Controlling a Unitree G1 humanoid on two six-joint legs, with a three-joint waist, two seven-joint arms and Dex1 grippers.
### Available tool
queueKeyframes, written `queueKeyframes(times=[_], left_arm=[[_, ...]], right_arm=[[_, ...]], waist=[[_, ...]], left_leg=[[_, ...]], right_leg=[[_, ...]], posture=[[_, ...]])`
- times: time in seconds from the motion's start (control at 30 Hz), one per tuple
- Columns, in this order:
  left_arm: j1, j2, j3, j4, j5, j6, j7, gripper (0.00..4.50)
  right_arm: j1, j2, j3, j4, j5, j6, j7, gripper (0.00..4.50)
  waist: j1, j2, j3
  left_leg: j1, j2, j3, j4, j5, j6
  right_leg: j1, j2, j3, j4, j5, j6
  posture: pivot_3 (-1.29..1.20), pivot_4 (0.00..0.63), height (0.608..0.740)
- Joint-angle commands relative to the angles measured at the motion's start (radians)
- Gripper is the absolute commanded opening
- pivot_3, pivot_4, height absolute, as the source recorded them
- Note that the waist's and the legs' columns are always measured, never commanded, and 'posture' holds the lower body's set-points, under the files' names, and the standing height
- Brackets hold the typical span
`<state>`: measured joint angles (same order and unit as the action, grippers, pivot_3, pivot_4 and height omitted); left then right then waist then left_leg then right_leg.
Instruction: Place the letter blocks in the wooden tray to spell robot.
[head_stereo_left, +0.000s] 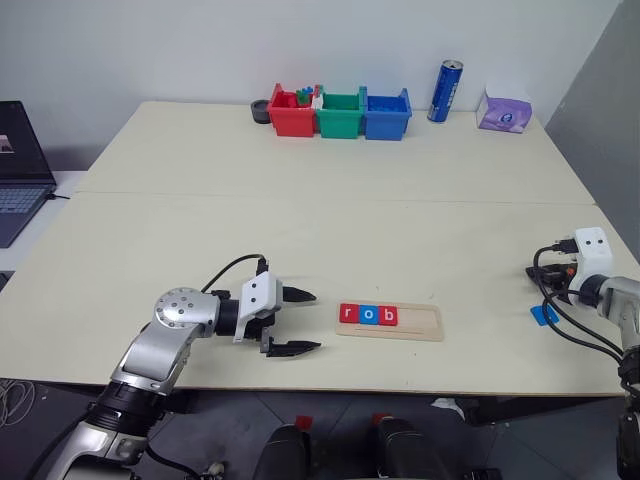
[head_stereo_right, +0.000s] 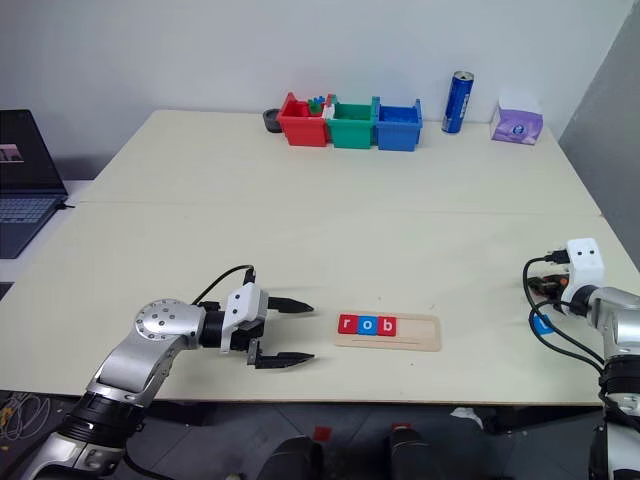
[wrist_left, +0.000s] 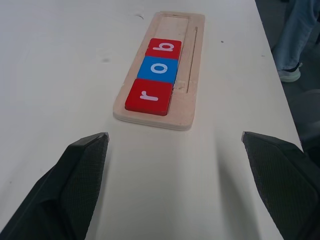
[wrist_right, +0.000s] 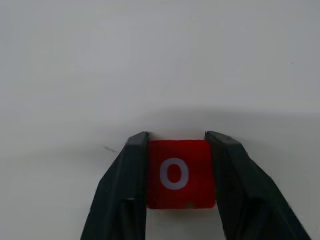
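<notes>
**Second "o" pinched at the far right, slot waiting to its left**

The small flat red square tile with a white "o" (wrist_right: 180, 173) sits between the two black fingers of the right pincer (wrist_right: 176, 150), which press against its two opposite side edges; it is held a little above the pale tabletop (head_stereo_left: 330, 210). From this tile the long narrow pale-wood tray (head_stereo_left: 389, 322) lies well apart toward the robot's left, its long axis running left to right across the front of the tabletop. A red "r" tile (wrist_left: 149, 96), a blue "o" tile (wrist_left: 159, 69) and a red "b" tile (wrist_left: 163, 48) fill its left end, touching in a row; the groove to the right of "b" is bare. The left pincer (head_stereo_left: 297, 322) hovers just beside the tray's left end, spread wide and holding nothing. It is nearer the tray, yet the right arm has the tile. I judge the carry must go leftward to the slot beside "b". A blue tile (head_stereo_left: 543, 314) lies near the right arm.
</notes>
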<state>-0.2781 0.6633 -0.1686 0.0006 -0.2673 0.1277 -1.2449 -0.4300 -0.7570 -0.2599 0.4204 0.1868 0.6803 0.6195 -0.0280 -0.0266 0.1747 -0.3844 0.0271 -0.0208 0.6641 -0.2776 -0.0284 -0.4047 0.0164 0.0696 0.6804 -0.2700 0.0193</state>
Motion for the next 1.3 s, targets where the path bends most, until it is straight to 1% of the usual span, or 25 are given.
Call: queueKeyframes(times=[0.03,0.17,0.27,0.37,0.47,0.63,0.73,0.87,0.93,1.0,1.03,1.07,1.13,1.17,1.2,1.3], left_arm=[[-0.011,0.005,0.011,-0.035,-0.010,0.001,0.003,4.50],[-0.013,0.010,0.015,-0.030,-0.009,-0.002,-0.001,4.50],[-0.011,0.012,0.017,-0.028,-0.010,-0.004,-0.003,4.50],[-0.007,0.012,0.014,-0.024,-0.009,-0.009,-0.006,4.50],[-0.007,0.009,0.010,-0.016,-0.009,-0.016,-0.014,4.50],[-0.022,0.002,0.001,0.008,-0.003,-0.028,-0.027,4.50],[-0.031,-0.002,-0.002,0.019,0.000,-0.033,-0.032,4.50],[-0.034,-0.007,-0.002,0.024,0.003,-0.039,-0.034,4.50],[-0.033,-0.007,-0.001,0.026,0.003,-0.041,-0.034,4.50],[-0.027,-0.005,0.001,0.026,0.004,-0.044,-0.032,4.50],[-0.024,-0.004,0.003,0.025,0.004,-0.046,-0.031,4.50],[-0.022,-0.004,0.003,0.025,0.004,-0.047,-0.030,4.50],[-0.019,-0.003,0.004,0.024,0.005,-0.048,-0.028,4.50],[-0.018,-0.003,0.005,0.023,0.006,-0.049,-0.027,4.50],[-0.018,-0.003,0.004,0.023,0.006,-0.049,-0.026,4.50],[-0.018,-0.003,0.004,0.023,0.008,-0.049,-0.025,4.50]], right_arm=[[0.058,0.014,-0.014,-0.104,0.025,0.055,-0.018,1.39],[0.164,0.047,-0.033,-0.454,0.087,0.169,-0.049,1.39],[0.252,0.102,-0.045,-0.717,0.133,0.285,-0.105,1.39],[0.362,0.200,-0.046,-0.940,0.135,0.378,-0.208,1.39],[0.457,0.330,-0.050,-1.097,0.119,0.443,-0.324,1.39],[0.529,0.481,-0.008,-1.208,0.099,0.494,-0.441,1.39],[0.532,0.529,0.014,-1.199,0.078,0.483,-0.494,1.39],[0.517,0.577,-0.006,-1.166,0.074,0.455,-0.530,1.39],[0.506,0.602,-0.026,-1.163,0.082,0.447,-0.538,2.12],[0.479,0.611,-0.043,-1.172,0.094,0.444,-0.539,2.66],[0.458,0.605,-0.050,-1.178,0.099,0.447,-0.536,3.09],[0.444,0.600,-0.056,-1.181,0.102,0.449,-0.533,3.38],[0.402,0.582,-0.079,-1.185,0.115,0.466,-0.523,4.16],[0.378,0.554,-0.088,-1.187,0.124,0.477,-0.506,4.42],[0.359,0.532,-0.094,-1.186,0.131,0.485,-0.494,4.47],[0.324,0.406,-0.105,-1.162,0.178,0.508,-0.394,4.47]], waist=[[0.000,0.000,0.000],[-0.003,0.001,0.000],[-0.006,0.001,0.000],[-0.004,0.002,0.000],[-0.002,0.002,0.000],[-0.004,0.002,0.000],[-0.005,0.002,0.000],[-0.005,0.001,0.000],[-0.005,0.001,0.000],[-0.005,0.001,0.000],[-0.005,0.002,0.000],[-0.005,0.002,0.000],[-0.005,0.001,0.000],[-0.005,0.002,0.000],[-0.005,0.003,0.001],[-0.005,0.003,0.001]], left_leg=[[0.000,0.000,0.000,0.000,0.000,0.000],[-0.001,0.001,-0.002,-0.001,0.000,0.000],[-0.001,0.001,-0.003,-0.002,0.000,0.000],[-0.001,0.002,-0.004,-0.001,0.000,0.000],[-0.002,0.001,-0.004,-0.001,0.000,0.000],[-0.001,0.001,-0.004,-0.001,0.000,0.000],[0.000,0.001,-0.004,-0.001,0.000,0.000],[0.000,0.001,-0.003,-0.001,0.000,0.000],[0.000,0.001,-0.003,-0.001,0.000,0.000],[0.000,0.001,-0.003,-0.001,0.000,0.000],[0.000,0.001,-0.003,-0.001,0.000,0.000],[0.000,0.001,-0.004,-0.001,0.000,0.000],[0.000,0.001,-0.004,-0.001,0.000,0.000],[0.000,0.001,-0.004,-0.001,0.000,0.000],[-0.001,0.001,-0.003,-0.001,0.000,0.000],[-0.001,0.001,-0.003,-0.001,0.000,0.000]], right_leg=[[0.000,0.000,0.000,0.000,0.000,0.000],[-0.001,0.001,0.000,0.000,0.000,0.000],[-0.001,0.001,0.000,0.001,-0.001,0.001],[-0.001,0.001,0.000,0.001,-0.003,0.004],[-0.001,0.001,0.000,0.000,-0.003,0.005],[-0.002,0.000,0.001,0.000,-0.003,0.005],[-0.002,0.000,0.001,0.000,-0.003,0.005],[-0.002,0.001,0.000,0.000,-0.003,0.005],[-0.002,0.001,0.000,0.000,-0.003,0.005],[-0.002,0.001,0.000,0.000,-0.003,0.005],[-0.002,0.001,0.000,0.000,-0.003,0.005],[-0.002,0.001,0.001,0.000,-0.003,0.005],[-0.002,0.001,0.001,0.000,-0.003,0.005],[-0.002,0.001,0.000,0.000,-0.003,0.005],[-0.002,0.001,0.000,0.000,-0.003,0.005],[-0.002,0.001,0.000,0.000,-0.003,0.005]], posture=[[0.00,0.150,0.740],[0.00,0.150,0.740],[0.00,0.150,0.740],[0.00,0.150,0.740],[0.00,0.150,0.740],[0.00,0.150,0.740],[0.00,0.150,0.740],[0.00,0.150,0.740],[0.00,0.150,0.740],[0.00,0.150,0.740],[0.00,0.150,0.740],[0.00,0.150,0.740],[0.00,0.150,0.740],[0.00,0.150,0.740],[0.00,0.150,0.740],[0.00,0.150,0.740]])
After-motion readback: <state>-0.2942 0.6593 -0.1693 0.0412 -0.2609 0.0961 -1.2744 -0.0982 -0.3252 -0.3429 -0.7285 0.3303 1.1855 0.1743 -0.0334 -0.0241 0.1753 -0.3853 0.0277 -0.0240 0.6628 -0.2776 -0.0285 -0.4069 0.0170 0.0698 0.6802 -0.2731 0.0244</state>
